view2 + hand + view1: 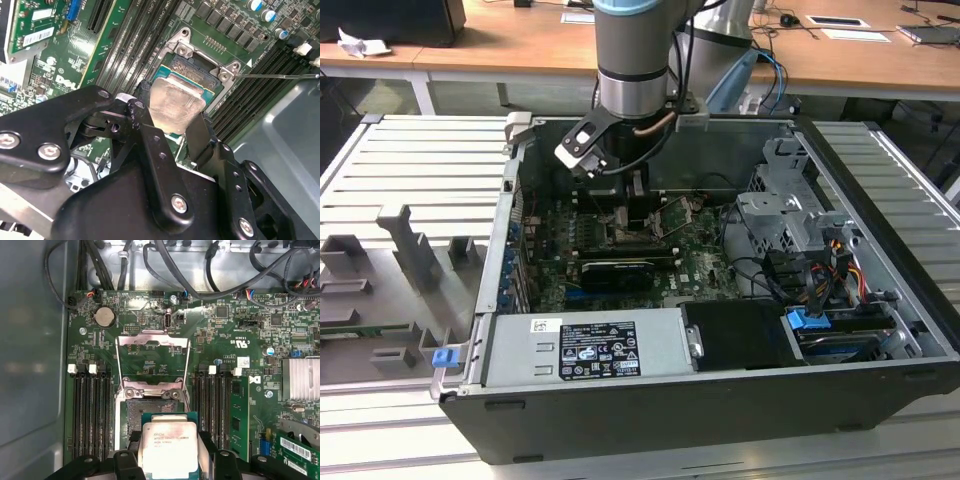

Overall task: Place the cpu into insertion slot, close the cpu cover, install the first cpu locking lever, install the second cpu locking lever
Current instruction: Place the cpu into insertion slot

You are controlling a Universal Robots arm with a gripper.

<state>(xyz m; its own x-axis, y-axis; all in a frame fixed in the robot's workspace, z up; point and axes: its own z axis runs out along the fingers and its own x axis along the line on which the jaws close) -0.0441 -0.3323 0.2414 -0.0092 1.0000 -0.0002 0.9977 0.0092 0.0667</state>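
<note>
Cpu [170, 447] is held tight in my fingers [197, 135] over the open slot [131, 422]; the cpu cover [152, 347] is flipped back.

Wooden desks [520, 45] with crumpled paper [360, 45] stand behind a ribbed grey metal worktable [420, 165].

1. cpu [167, 445]: dull silvery-tan top, green border.
2. tool [171, 114]: matte black, silver screws.
3. cover [137, 339]: bright silvery metal.
4. board [240, 330]: green, fine pale traces, black slots.
5. case [720, 420]: dark grey-black.
</note>
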